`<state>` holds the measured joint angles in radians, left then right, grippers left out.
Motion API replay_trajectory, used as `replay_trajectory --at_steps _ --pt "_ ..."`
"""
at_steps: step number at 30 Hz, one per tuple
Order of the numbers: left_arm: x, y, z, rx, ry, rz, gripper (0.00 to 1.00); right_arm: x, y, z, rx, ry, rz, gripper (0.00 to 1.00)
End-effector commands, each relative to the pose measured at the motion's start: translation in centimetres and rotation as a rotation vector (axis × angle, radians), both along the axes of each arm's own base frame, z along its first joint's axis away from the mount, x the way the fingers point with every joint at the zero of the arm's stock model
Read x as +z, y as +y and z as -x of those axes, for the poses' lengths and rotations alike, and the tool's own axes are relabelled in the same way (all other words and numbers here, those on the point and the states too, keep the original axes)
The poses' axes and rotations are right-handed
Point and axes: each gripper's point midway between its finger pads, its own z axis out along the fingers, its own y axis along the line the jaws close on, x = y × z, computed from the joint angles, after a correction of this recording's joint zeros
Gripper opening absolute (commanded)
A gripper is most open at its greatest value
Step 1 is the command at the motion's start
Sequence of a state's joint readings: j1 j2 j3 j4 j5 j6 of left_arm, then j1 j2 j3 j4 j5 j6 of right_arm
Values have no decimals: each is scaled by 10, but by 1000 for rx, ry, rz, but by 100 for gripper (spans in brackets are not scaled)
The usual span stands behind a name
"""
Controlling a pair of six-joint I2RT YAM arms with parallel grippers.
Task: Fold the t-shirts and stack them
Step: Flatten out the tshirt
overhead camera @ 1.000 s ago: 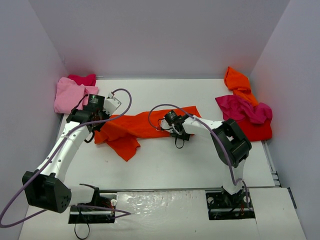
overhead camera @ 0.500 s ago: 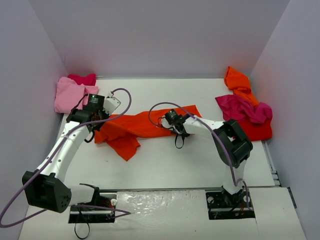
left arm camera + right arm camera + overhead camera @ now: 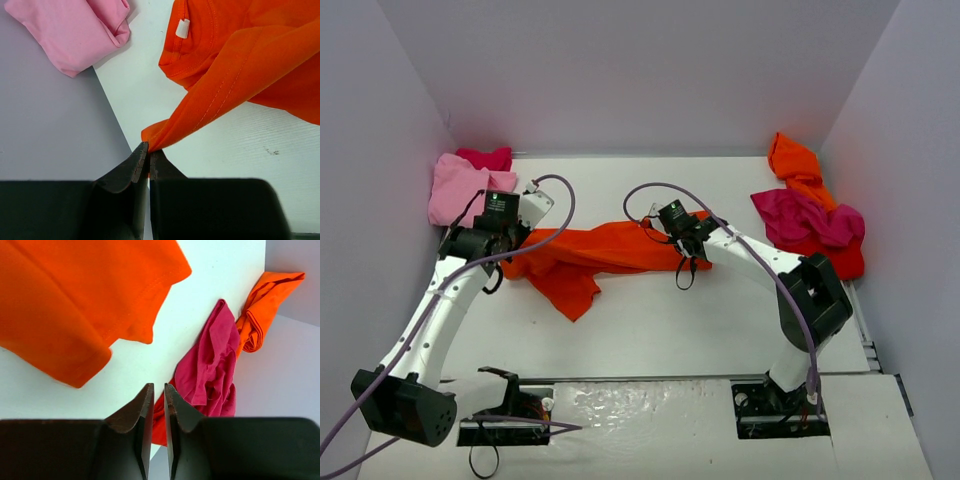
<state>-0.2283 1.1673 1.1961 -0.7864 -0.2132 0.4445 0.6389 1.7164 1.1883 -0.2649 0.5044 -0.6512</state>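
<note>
An orange t-shirt [image 3: 590, 255] lies stretched across the middle of the table between my two grippers. My left gripper [image 3: 515, 240] is shut on a hem corner of it; in the left wrist view [image 3: 149, 147] the cloth [image 3: 240, 60] runs up and right from the jaws, collar tag showing. My right gripper [image 3: 682, 240] hovers at the shirt's right end. In the right wrist view [image 3: 158, 386] its jaws are nearly together with nothing between them, and the shirt [image 3: 75, 300] lies at the upper left, apart from them.
A folded pink shirt [image 3: 455, 185] [image 3: 75, 30] sits at the back left, with a darker pink one [image 3: 485, 157] behind it. At the back right lie a crumpled magenta shirt [image 3: 805, 220] [image 3: 210, 365] and an orange one [image 3: 795, 165] [image 3: 260, 305]. White walls enclose the table.
</note>
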Motion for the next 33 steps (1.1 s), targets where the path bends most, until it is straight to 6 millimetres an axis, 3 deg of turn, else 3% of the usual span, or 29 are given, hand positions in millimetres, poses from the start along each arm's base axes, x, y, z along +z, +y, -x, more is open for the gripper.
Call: replay_trajectory --at_steps 1,4,6,8,12,24,33 --pt "29 3 -6 11 -105 -12 0 32 -4 -10 -54 -92 -33 10" --pt "26 3 -5 10 -102 -11 0 20 1 -7 -53 -54 -44 1" --pt "25 4 -4 14 -100 -13 0 15 4 -7 -55 -40 -60 3" --pt "24 5 -2 13 -92 -18 0 11 7 -3 -43 -12 -68 17" --pt "22 6 -3 15 -86 -27 0 2 9 11 -9 66 -78 33" --pt "14 5 -3 16 -64 -24 0 -50 22 55 50 270 -84 34" --pt "11 6 0 17 -55 -30 0 -75 17 54 29 294 -23 34"
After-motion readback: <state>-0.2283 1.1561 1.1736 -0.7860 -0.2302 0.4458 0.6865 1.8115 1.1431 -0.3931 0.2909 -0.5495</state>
